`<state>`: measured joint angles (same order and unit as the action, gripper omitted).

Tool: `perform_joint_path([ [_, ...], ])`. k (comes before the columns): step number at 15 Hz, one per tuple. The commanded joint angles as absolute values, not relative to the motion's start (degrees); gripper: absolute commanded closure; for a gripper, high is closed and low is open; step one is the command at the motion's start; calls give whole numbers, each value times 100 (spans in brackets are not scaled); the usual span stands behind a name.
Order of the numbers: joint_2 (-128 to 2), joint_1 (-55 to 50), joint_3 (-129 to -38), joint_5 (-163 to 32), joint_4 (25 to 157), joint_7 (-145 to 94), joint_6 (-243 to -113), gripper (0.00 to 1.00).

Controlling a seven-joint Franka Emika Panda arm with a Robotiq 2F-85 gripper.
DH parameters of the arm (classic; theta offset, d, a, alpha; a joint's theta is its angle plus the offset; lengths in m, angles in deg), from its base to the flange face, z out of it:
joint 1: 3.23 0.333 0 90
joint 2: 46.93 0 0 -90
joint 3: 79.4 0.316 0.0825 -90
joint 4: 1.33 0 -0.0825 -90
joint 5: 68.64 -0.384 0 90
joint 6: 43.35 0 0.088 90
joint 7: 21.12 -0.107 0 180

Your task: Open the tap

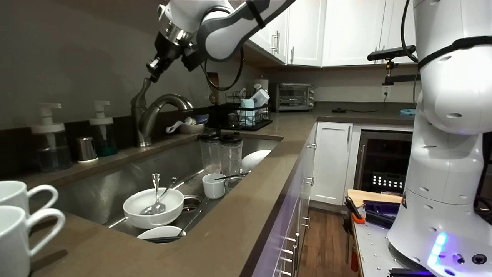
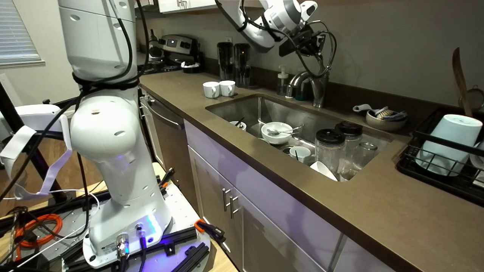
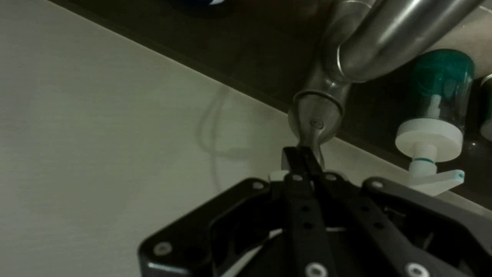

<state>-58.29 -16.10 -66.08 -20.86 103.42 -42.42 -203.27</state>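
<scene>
The tap [image 1: 148, 120] is a brushed-steel faucet with an arched spout, standing behind the sink. It also shows in an exterior view [image 2: 318, 90] and in the wrist view [image 3: 332, 63]. Its lever handle [image 1: 143, 91] points up from the top of the body. My gripper [image 1: 153, 71] is at the top end of the handle, angled down towards it. In the wrist view the black fingers [image 3: 301, 150] are closed together, with only a thin gap. The handle [image 3: 316, 125] passes behind the fingertips and shows to their right. Whether they touch it is hidden.
Soap pump bottles [image 1: 102, 129] stand beside the tap; another view shows a green one [image 3: 434, 104] near the fingers. The wall [image 3: 115, 154] is close behind. The sink [image 2: 261, 105] holds a bowl [image 2: 277, 133] and clear jars [image 2: 329, 151]. A dish rack [image 1: 253, 117] stands beyond.
</scene>
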Motion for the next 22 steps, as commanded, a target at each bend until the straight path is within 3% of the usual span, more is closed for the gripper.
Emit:
perform_joint_path([
  [1,-5922,-1587,-6616,-2025,10118,-4238,-20361,96],
  [22,-5887,-1647,-6488,-3361,10246,-3621,-19792,97],
])
